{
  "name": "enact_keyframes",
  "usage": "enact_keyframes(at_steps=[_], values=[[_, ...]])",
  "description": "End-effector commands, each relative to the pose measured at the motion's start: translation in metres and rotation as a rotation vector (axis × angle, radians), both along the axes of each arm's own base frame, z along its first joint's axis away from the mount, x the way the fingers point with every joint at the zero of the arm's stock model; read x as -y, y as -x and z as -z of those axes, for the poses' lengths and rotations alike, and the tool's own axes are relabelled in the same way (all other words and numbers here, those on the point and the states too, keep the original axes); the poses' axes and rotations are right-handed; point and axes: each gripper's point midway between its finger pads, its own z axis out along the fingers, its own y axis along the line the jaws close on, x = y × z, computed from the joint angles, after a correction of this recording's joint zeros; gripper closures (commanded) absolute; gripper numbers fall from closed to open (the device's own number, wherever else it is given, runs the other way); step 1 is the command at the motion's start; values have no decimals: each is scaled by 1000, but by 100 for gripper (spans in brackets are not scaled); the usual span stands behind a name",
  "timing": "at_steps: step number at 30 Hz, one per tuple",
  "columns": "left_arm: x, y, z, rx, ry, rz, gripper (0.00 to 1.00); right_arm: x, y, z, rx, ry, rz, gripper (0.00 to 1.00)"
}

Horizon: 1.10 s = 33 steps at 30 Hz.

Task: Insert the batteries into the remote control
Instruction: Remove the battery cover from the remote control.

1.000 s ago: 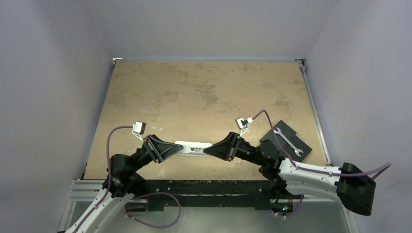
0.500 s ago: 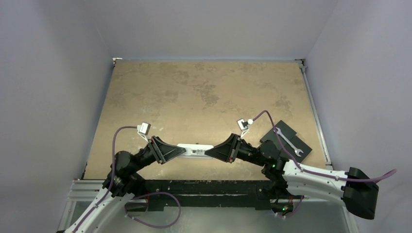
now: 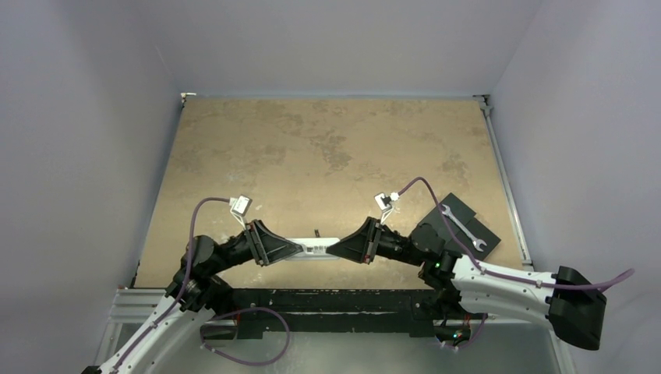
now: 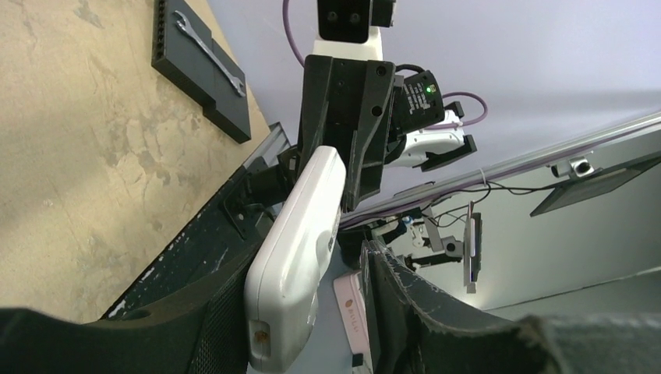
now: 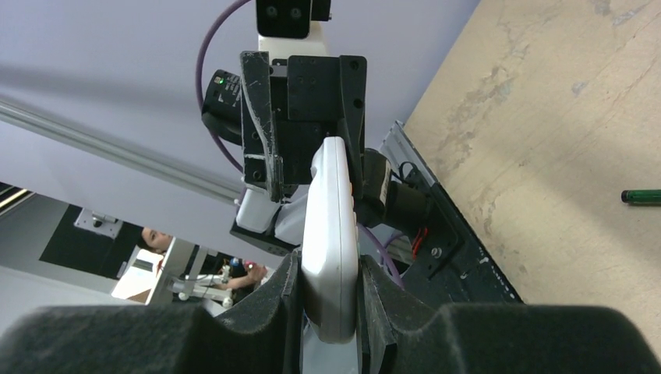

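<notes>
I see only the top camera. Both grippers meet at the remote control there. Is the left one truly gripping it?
Observer: No. In the left wrist view the left gripper stands open: a gap shows between the remote control and one finger.
Operator: And the right one?
Observer: The right gripper is shut on it; both fingers press its sides.
Operator: I cannot make out any battery.
Observer: One dark green battery lies on the table.
</notes>
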Motion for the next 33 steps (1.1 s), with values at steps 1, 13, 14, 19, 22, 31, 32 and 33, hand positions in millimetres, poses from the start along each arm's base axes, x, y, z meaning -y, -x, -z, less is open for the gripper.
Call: enact_keyframes(at_steps=[1, 13, 14, 19, 22, 31, 32, 33], values=[[-1, 14, -31, 119, 28, 60, 53, -2, 3, -27, 63, -46, -21, 100], [0, 24, -25, 104, 29, 109, 58, 4, 3, -28, 80, -28, -1, 100], [0, 24, -26, 105, 33, 109, 59, 4, 3, -29, 82, -31, -2, 100], [0, 24, -26, 96, 40, 115, 64, 4, 3, -28, 81, -32, -3, 100], [0, 25, -26, 96, 49, 121, 66, 4, 3, -26, 77, -32, -3, 100], [-1, 26, -30, 117, 68, 113, 100, 4, 2, -21, 65, -23, 7, 100], [-2, 24, -30, 119, 69, 104, 100, 4, 2, -20, 64, -22, 6, 100], [-2, 23, -30, 118, 70, 97, 100, 4, 2, -19, 61, -18, 7, 100]])
